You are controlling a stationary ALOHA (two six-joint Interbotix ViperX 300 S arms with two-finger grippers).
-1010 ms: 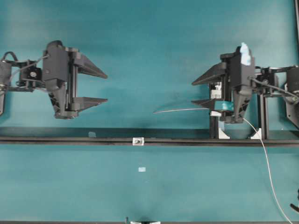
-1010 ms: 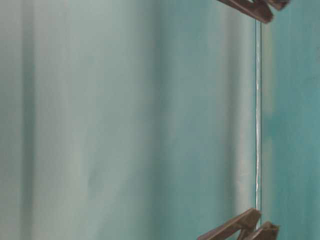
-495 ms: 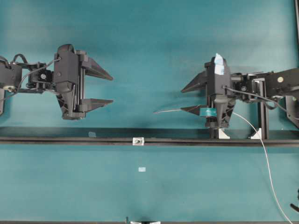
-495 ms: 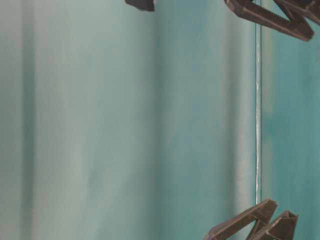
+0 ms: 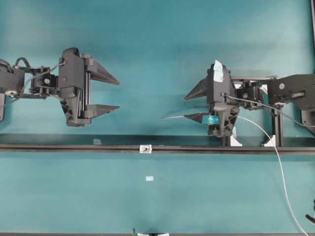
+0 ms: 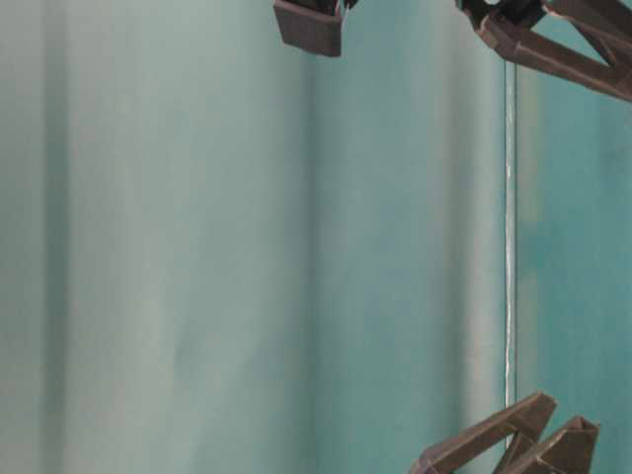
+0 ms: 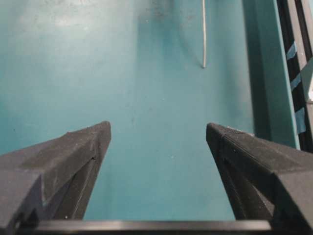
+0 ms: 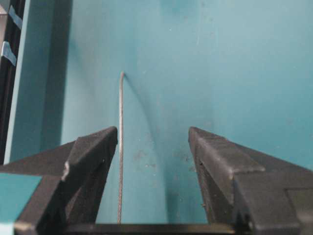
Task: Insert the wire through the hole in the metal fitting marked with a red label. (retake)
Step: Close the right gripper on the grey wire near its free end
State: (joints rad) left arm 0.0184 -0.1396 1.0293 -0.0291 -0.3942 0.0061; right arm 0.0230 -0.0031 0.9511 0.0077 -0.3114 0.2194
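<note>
The thin pale wire (image 5: 172, 117) lies level above the teal mat, its free tip pointing left. Behind my right gripper it curves down to the lower right. My right gripper (image 5: 185, 107) stands open around the wire. In the right wrist view the wire (image 8: 120, 147) runs between the jaws, close beside the left finger (image 8: 93, 147) and not clamped. The small silvery metal fitting (image 5: 144, 148) with its dark hole sits on the black rail, below and left of the wire's tip. My left gripper (image 5: 117, 94) hangs open and empty, and the wire's tip (image 7: 204, 58) shows ahead of it.
A long black rail (image 5: 69, 146) crosses the mat from side to side. White corner brackets (image 5: 236, 141) and a black upright frame (image 5: 277, 123) stand on it at the right. A tiny pale tag (image 5: 149, 178) lies on the mat below the fitting.
My right gripper has slid left along the wire toward its tip, and the wire has stayed in place. My left gripper moved a little right, then held still.
</note>
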